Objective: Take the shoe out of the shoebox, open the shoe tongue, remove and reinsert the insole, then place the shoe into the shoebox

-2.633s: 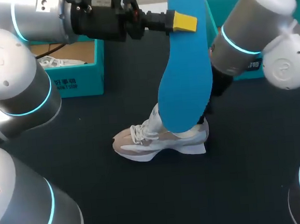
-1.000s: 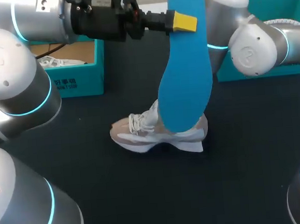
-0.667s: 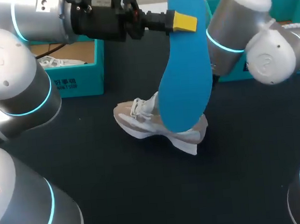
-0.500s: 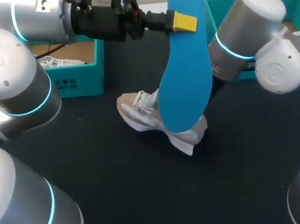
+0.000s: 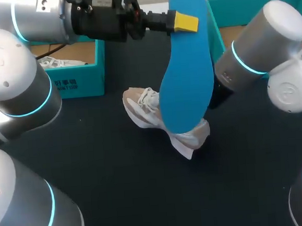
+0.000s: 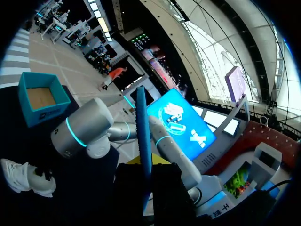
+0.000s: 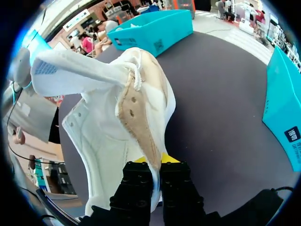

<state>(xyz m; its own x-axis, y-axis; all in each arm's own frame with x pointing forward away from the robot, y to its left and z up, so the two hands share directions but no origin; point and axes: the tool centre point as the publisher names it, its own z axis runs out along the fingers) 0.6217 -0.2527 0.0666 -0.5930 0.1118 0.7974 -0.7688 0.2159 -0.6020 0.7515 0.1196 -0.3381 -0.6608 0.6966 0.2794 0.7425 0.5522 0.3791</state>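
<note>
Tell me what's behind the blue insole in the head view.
The shoe: its toe and laces show beside the insole, its heel below it. The shoe's middle and the right end effector are covered in that view.

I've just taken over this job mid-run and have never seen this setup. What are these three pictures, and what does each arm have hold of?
You are looking at two robot arms at a black table. Each arm ends in a two-fingered gripper with yellow tips. The wide picture looks down from above and behind the robot. The two round ones come from cameras on the wrists, looking out along the fingers.

The left gripper is shut on the blue insole and holds it upright above the table. Its own wrist view sees that insole edge-on. The right gripper is shut on the rim of the shoe, which sits tilted below the insole. I cannot tell whether it rests on the table.

At the far side stand the teal left shoebox and right shoebox.
</note>
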